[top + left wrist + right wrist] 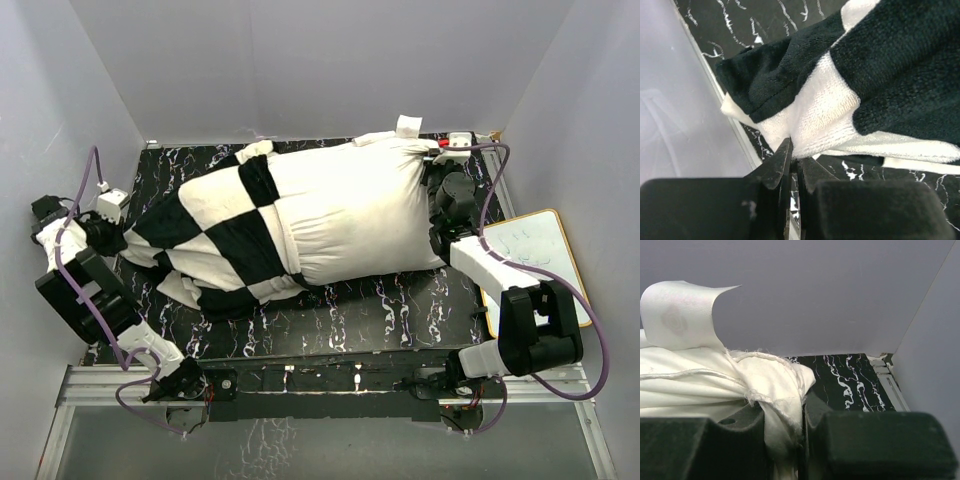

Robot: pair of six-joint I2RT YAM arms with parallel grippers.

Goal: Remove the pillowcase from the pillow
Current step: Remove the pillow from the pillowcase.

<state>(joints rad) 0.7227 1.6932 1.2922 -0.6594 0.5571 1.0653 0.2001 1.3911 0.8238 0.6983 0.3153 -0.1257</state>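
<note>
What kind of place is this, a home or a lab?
Probably a robotics lab booth, not a home: plain grey walls box in a black marbled table, a left arm and right arm stand on a metal rail at its near edge, and a whiteboard lies alongside.

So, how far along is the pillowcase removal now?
Most of the pillow is already bare. In hand: the left gripper is shut on the pillowcase edge, the right gripper on the pillow's right-end fabric. Left: the pillowcase covers the pillow's left end and must slide off.
</note>
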